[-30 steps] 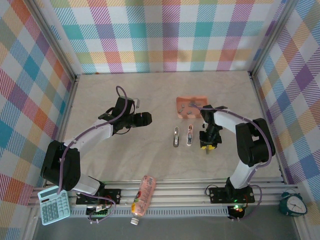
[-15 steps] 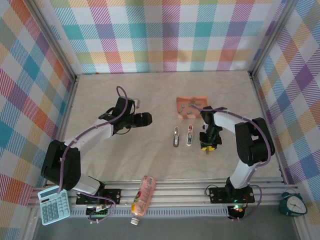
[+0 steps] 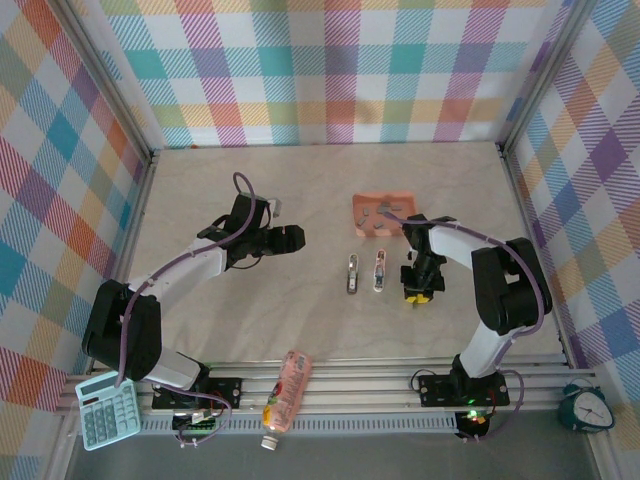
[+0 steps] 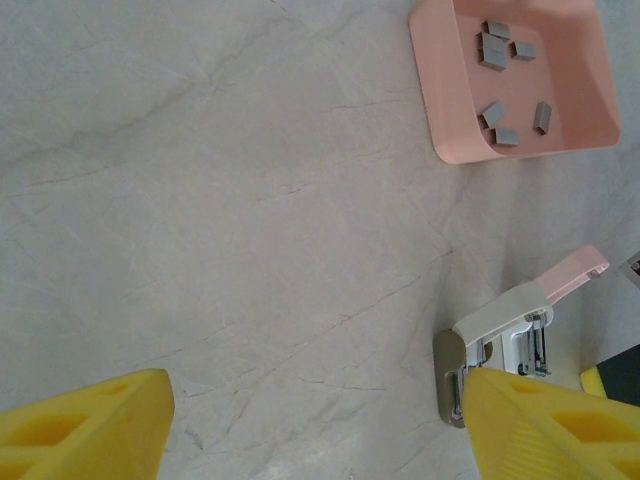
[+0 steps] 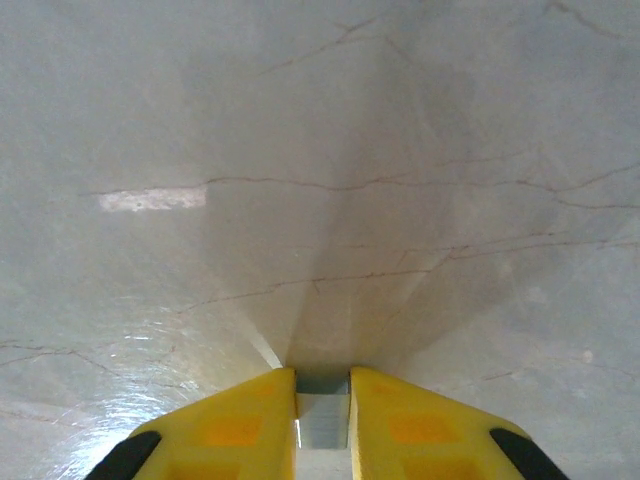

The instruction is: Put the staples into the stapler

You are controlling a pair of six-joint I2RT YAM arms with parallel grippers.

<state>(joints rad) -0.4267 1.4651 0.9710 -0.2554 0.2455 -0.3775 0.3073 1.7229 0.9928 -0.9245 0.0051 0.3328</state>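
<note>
The white and grey stapler [image 3: 353,273] with a pink part lies mid-table, a second similar piece [image 3: 380,270] beside it; the stapler [image 4: 503,322] also sits at the lower right of the left wrist view. Several grey staples [image 4: 493,112] lie in the salmon-pink tray [image 4: 440,100], which stands behind the stapler [image 3: 358,210]. My right gripper [image 3: 415,295] is down at the table, right of the stapler. Its yellow fingers [image 5: 235,425] are shut on one grey staple strip [image 5: 322,415]. My left gripper [image 3: 290,238] hovers open left of the stapler, nothing between its fingertips [image 4: 320,420].
A pink drink bottle [image 3: 286,390] lies at the near edge between the arm bases. A calculator [image 3: 106,412] sits at the near left and a small clock [image 3: 588,405] at the near right. Checked walls close in the table on three sides.
My right gripper's jaws have closed in on the staple strip, and the gripper has shifted slightly. The left arm has stayed still.
</note>
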